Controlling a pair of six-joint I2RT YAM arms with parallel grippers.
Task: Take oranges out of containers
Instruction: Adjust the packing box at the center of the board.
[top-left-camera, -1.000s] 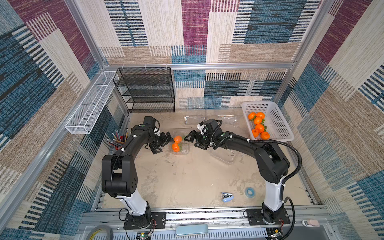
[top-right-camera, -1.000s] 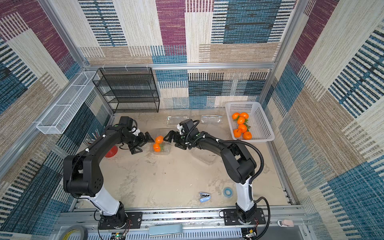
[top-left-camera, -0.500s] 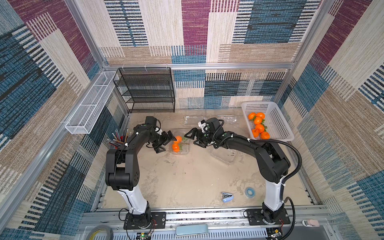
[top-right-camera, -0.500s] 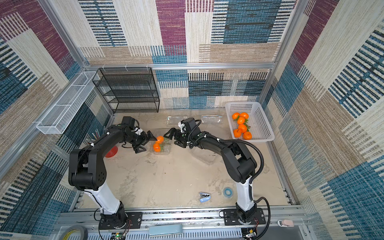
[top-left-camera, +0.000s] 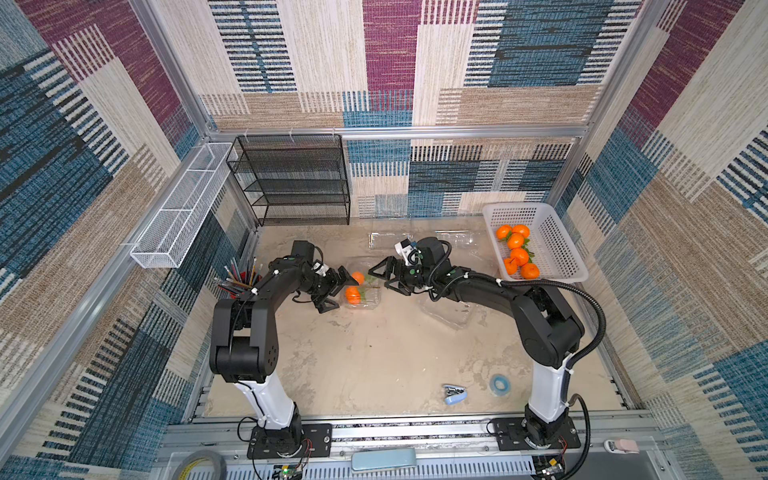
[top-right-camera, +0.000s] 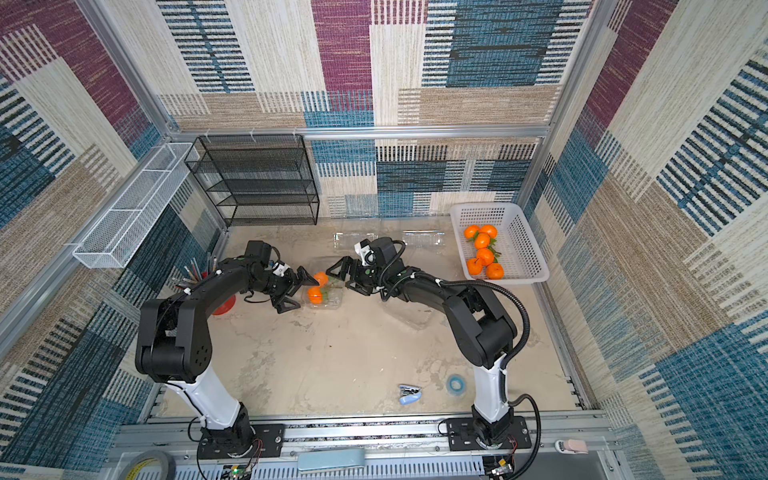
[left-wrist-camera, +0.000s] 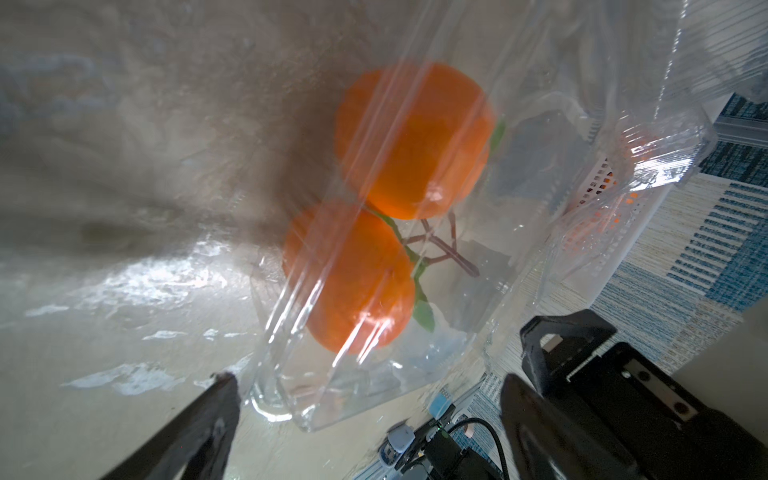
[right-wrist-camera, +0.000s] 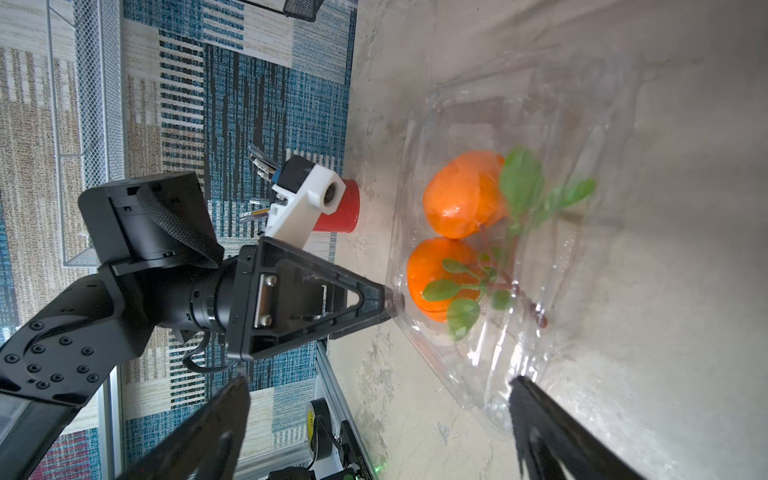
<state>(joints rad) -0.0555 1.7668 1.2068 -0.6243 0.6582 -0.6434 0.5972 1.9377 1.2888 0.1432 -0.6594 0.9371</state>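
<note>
Two oranges (top-left-camera: 358, 277) (top-left-camera: 353, 294) on a leafy stem lie in a clear clamshell container (top-left-camera: 368, 301) at mid-table, seen in both top views (top-right-camera: 320, 278). My left gripper (top-left-camera: 338, 292) (top-right-camera: 303, 295) is open at the container's left side, one fingertip (right-wrist-camera: 374, 299) at its rim. My right gripper (top-left-camera: 379, 278) (top-right-camera: 338, 279) is open just right of it. In the left wrist view the oranges (left-wrist-camera: 411, 141) (left-wrist-camera: 349, 282) show through the plastic, beyond the left gripper (left-wrist-camera: 368, 386). In the right wrist view the right gripper (right-wrist-camera: 380, 390) is spread before the container (right-wrist-camera: 519, 361) and oranges (right-wrist-camera: 461, 195).
Three empty clear containers (top-left-camera: 388, 240) (top-left-camera: 461, 239) (top-left-camera: 446, 309) lie behind and right. A white basket (top-left-camera: 552, 232) at the back right holds several oranges (top-left-camera: 517, 253). There is also a black wire rack (top-left-camera: 291, 183), a pen cup (top-left-camera: 239, 282), a stapler (top-left-camera: 455, 392) and a tape roll (top-left-camera: 497, 383).
My left gripper has moved right, up to the container holding the oranges. The right gripper has shifted slightly. Both have stayed open.
</note>
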